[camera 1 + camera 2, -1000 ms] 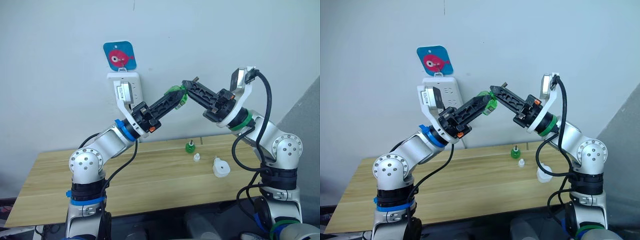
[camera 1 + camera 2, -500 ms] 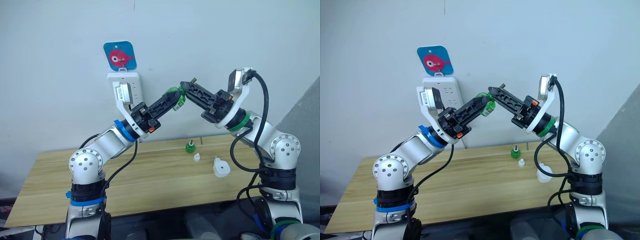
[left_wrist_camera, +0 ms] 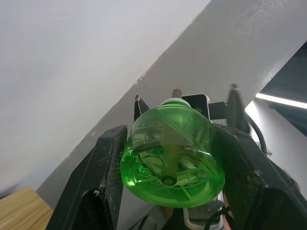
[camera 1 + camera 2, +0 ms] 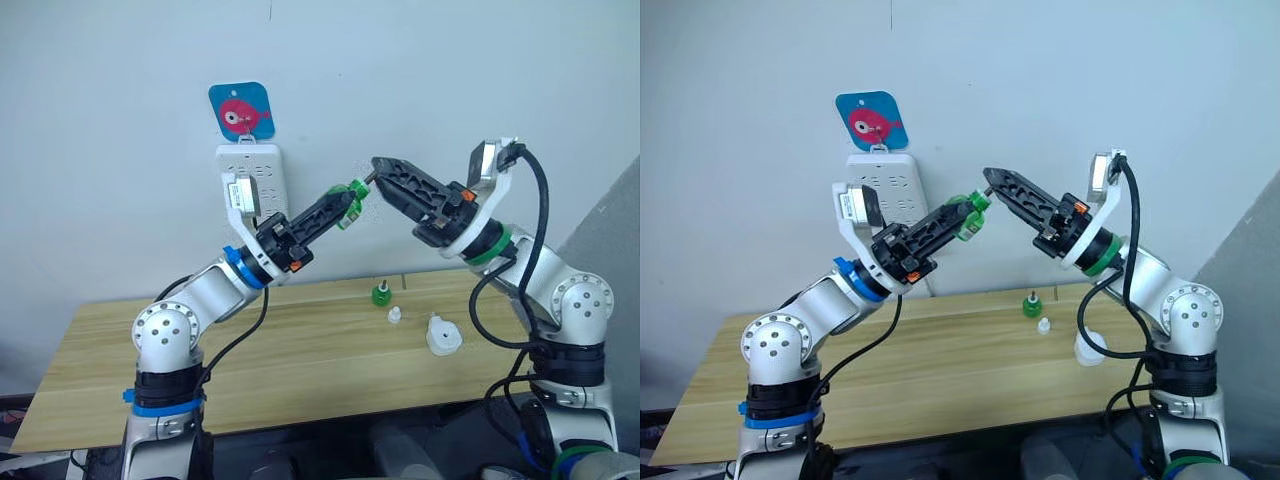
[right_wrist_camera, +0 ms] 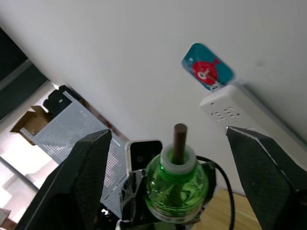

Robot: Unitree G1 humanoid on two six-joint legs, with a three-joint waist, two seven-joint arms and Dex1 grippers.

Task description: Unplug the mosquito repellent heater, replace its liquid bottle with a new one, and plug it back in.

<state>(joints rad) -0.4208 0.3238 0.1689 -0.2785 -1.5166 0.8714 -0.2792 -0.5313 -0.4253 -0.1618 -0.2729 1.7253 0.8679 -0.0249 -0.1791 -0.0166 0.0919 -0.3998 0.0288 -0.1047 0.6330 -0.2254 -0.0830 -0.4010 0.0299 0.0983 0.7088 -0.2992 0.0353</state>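
Green liquid bottle (image 3: 170,155): light, smooth plastic, wick fragile; left tool (image 4: 348,203) clamps body. Right tool (image 5: 175,158) wide open.

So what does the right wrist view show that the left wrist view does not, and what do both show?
Right wrist view: the bottle's neck end with its white collar and brown wick, the white power strip on the wall, the blue fish tag above it, and the right gripper with its fingers spread wide on either side, not touching the bottle.

Left wrist view: the ribbed round base of the bottle, pinched between the left gripper fingers.

Both: the green liquid bottle, held up in front of the pale wall.
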